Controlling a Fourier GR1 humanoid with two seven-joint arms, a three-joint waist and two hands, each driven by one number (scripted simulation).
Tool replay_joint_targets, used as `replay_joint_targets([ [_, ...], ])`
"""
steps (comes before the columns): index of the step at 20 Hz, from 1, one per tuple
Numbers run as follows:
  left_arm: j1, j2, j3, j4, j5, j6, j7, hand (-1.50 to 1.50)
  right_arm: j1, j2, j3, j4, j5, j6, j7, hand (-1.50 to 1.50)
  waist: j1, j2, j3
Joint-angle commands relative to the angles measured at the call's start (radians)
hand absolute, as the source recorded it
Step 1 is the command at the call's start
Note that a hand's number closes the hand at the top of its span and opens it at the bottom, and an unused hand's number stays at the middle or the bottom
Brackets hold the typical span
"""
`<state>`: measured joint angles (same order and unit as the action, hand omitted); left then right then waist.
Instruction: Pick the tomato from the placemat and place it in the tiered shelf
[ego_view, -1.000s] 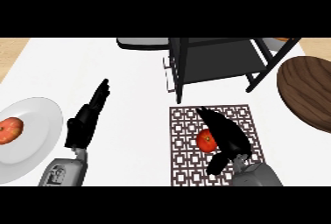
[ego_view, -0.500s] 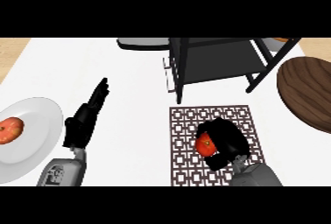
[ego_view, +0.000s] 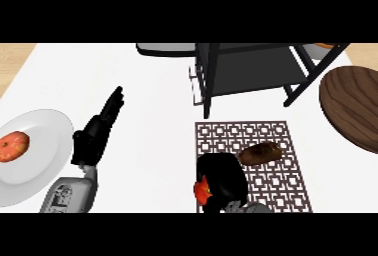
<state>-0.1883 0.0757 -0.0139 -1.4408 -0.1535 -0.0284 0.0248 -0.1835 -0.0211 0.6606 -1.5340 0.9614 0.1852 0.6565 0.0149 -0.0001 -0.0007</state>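
So far the grasp looks done and the carry begun: the right robot hand (ego_view: 220, 179) is curled over the tomato (ego_view: 201, 188), which shows as a red-orange sliver at the hand's left side, most of it hidden under the black fingers. Hand and tomato sit low over the near left part of the patterned placemat (ego_view: 277, 131), and I cannot tell whether the fruit has cleared the mat or still rests on it. What is left, as I judge it, is the rest of the carry: lift, travel away across the worktop (ego_view: 148, 80) to the tiered shelf (ego_view: 244, 70), which stands just beyond the far edge of the mat, and set the tomato on one of its dark tiers. A brown oblong object (ego_view: 260, 153) lies on the mat just beside the hand, between it and the shelf, so the lift should pass above it. The visible bit of tomato is glossy red with an orange tinge, and looks round and smooth. Over at the left, the left robot hand (ego_view: 97, 131) rests on the worktop with straight fingers, holding nothing, next to a white plate (ego_view: 44, 125) carrying a reddish fruit (ego_view: 12, 146). A round wooden board (ego_view: 354, 107) lies at the right edge.
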Motion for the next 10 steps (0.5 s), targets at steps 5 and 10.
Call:
replay_joint_targets([
  [5, 0.007, -0.053, -0.051, -0.005, -0.039, 0.037, 0.003, 0.00, -0.225, 0.021, 0.336, 0.041, -0.171, -0.326, 0.446, 1.50, 0.012, 0.002, 0.001],
  [10, 0.015, -0.006, -0.013, -0.030, 0.010, -0.018, 0.019, 0.00, -0.261, 0.021, 0.283, -0.103, -0.178, -0.547, 0.402, 1.50, 0.015, -0.001, 0.002],
])
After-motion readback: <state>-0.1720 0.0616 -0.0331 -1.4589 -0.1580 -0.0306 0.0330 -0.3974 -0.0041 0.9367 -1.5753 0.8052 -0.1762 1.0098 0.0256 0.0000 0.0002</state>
